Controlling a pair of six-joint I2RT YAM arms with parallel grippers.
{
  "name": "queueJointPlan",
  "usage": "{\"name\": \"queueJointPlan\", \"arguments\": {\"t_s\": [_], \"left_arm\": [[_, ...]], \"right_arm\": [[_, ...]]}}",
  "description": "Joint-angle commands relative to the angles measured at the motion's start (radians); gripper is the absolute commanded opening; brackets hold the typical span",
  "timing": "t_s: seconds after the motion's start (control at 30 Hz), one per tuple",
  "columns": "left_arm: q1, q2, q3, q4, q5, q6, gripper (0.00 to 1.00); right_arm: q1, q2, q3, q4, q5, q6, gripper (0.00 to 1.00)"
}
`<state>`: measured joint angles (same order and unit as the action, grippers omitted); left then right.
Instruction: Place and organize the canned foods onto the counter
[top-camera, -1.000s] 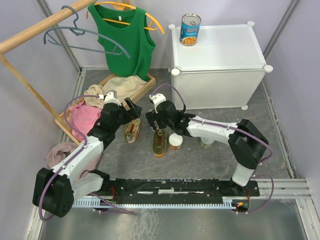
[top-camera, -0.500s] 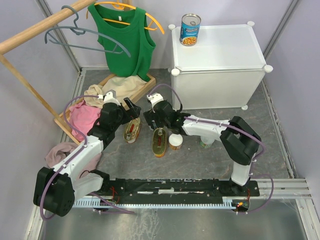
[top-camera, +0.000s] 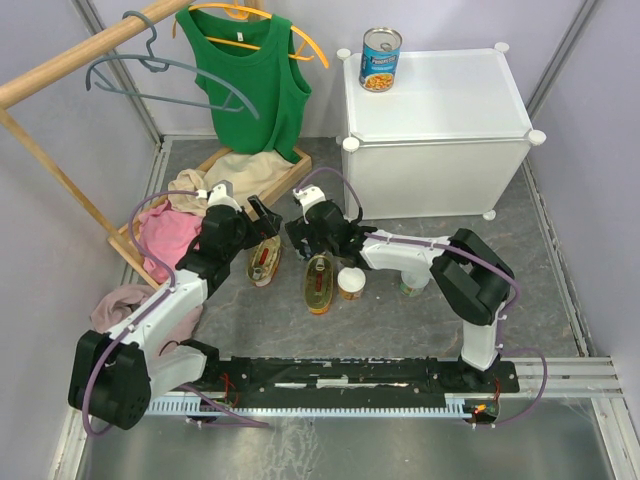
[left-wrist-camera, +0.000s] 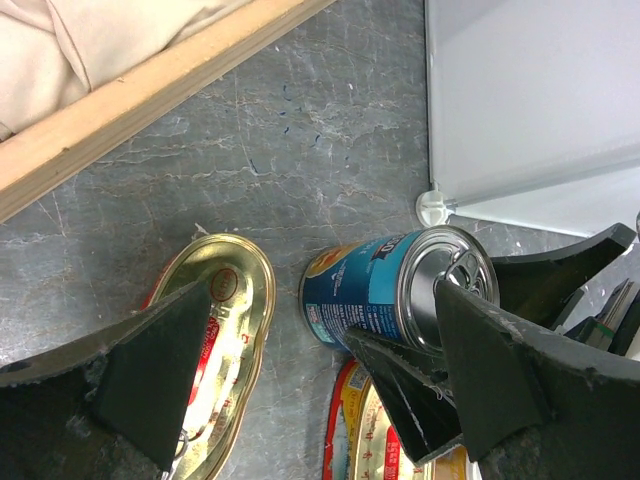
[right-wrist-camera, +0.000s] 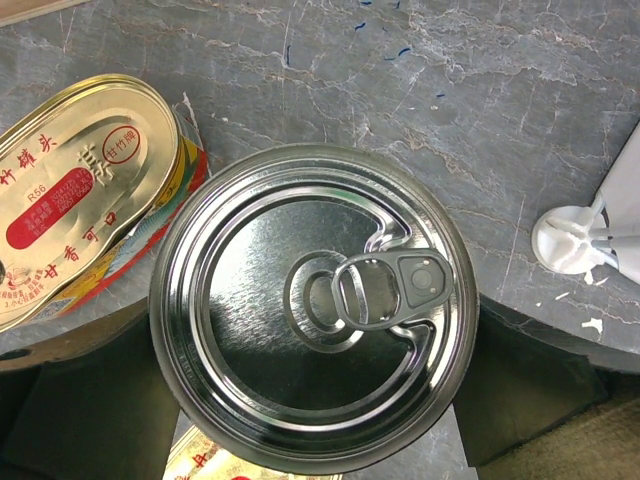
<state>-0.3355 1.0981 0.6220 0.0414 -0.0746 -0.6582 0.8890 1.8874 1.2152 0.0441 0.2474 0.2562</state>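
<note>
Right now my right gripper (right-wrist-camera: 300, 330) hangs straight over a tall blue can (left-wrist-camera: 365, 290) that stands upright on the grey floor. Its long axis points up into my palm, so the wrist camera looks flat onto the silver top (right-wrist-camera: 312, 308) with its ring pull. My right fingers (right-wrist-camera: 75, 400) are spread as wide as they go, one on each side of the can. I judge they are not touching it, though the gap is hard to see. That is what the coming close turns on: the can is centred between the jaws, so they only have to come together. My left gripper (left-wrist-camera: 320, 300) is also spread apart and holds nothing. It hovers just beside the same can, above an oval tin (left-wrist-camera: 215, 330), so the right arm is plainly the one placed to lift. The counter (top-camera: 440, 90) lies beyond the can, up and to the right, with one white foot (right-wrist-camera: 570, 240) just beside it. A second blue can (top-camera: 381, 58) stands on its back left corner. As for writing, the other oval tin (right-wrist-camera: 90, 200) has red Chinese characters on its gold lid and what looks like "R56". The blue label shows an orange band and part of some white lettering that I cannot read. The wording on the counter's can is too small to read.
</note>
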Motion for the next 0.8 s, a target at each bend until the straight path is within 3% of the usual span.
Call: {"name": "queueJointPlan", "arguments": {"t_s": [0.0, 0.17, 0.23, 0.47, 0.77], "left_arm": [[0.008, 0.006, 0.005, 0.055, 0.012, -0.021, 0.99], [0.012, 0.013, 0.005, 0.058, 0.012, -0.021, 0.99], [0.012, 0.014, 0.004, 0.059, 0.014, -0.021, 1.00], [0.012, 0.008, -0.001, 0.060, 0.015, -0.026, 1.00], [0.012, -0.016, -0.012, 0.053, 0.014, -0.032, 1.00]], "right_arm": [[-0.011, 0.016, 0.046, 0.073, -0.002, -0.002, 1.00], [-0.014, 0.021, 0.035, 0.090, -0.007, 0.001, 0.95], [-0.017, 0.021, 0.026, 0.102, -0.015, 0.006, 0.88], [-0.022, 0.019, 0.012, 0.117, -0.040, 0.014, 0.31], [-0.022, -0.009, 0.006, 0.122, -0.037, -0.003, 0.05]]}}
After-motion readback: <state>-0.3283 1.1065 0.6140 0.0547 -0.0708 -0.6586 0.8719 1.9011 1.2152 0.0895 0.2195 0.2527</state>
